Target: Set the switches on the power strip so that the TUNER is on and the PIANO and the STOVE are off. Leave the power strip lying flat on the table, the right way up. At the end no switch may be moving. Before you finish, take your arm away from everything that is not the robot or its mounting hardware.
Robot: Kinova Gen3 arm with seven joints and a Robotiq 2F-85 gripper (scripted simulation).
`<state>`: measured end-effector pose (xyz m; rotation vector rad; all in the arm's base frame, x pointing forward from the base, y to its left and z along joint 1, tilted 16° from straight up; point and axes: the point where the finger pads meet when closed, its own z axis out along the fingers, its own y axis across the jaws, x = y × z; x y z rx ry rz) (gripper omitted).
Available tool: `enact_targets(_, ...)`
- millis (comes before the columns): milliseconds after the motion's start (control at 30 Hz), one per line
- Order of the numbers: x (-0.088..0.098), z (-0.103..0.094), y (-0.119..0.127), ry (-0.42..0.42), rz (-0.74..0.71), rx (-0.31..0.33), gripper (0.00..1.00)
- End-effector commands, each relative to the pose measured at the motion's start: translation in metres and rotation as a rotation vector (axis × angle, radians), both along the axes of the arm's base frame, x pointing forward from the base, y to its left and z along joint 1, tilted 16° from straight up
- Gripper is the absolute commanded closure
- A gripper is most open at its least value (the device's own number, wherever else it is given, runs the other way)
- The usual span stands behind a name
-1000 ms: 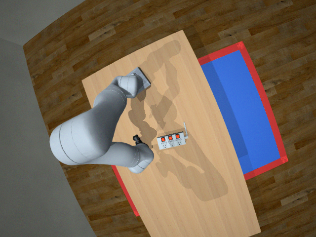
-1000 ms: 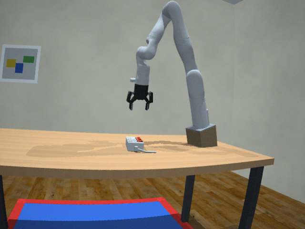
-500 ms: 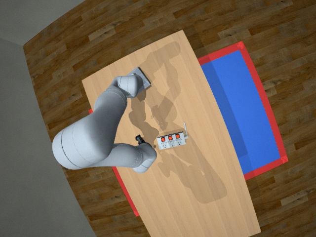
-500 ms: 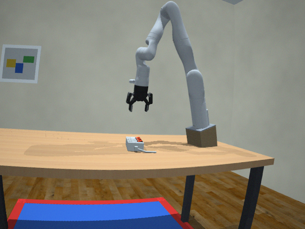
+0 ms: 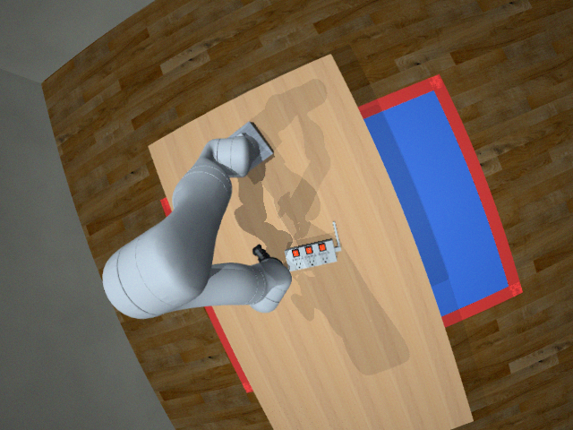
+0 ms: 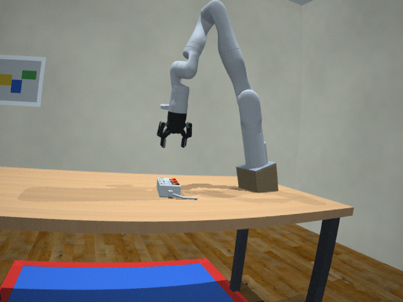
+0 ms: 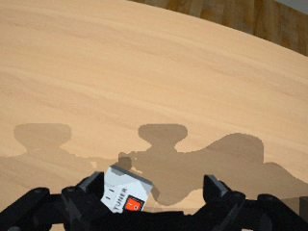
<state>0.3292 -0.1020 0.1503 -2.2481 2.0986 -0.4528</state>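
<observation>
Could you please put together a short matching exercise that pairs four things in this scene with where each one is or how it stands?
Things:
1. black two-finger gripper
2. small grey power strip with three red switches
3. blue floor mat with a red border
4. brown block under the arm's foot

Places or states:
A. on the wooden floor beside the table
B. open and empty, hanging above the table
C. lying flat on the light wooden table, switches up
D. standing near the table's far edge

Pairs: 1-B, 2-C, 3-A, 4-D
</observation>
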Motion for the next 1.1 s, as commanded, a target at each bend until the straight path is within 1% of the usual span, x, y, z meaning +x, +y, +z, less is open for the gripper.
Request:
enact_targets(0,0.008,-0.001,0.009,-0.009,0.021,0.005,0.00)
enact_targets(267,0.008,-0.001,0.009,-0.009,0.021,0.005,0.00)
enact_targets(300,0.014,-0.007,0.023,-0.006,0.066,0.011,0.00)
enact_targets(633,0.014,-0.006,0.023,-0.009,0.066,0.009,0.00)
enact_targets(667,0.020,-0.011,0.036,-0.006,0.108,0.016,0.00)
enact_targets(1000,0.020,-0.010,0.036,-0.009,0.108,0.014,0.00)
enact_targets(1067,0.029,-0.019,0.062,-0.008,0.185,0.029,0.00)
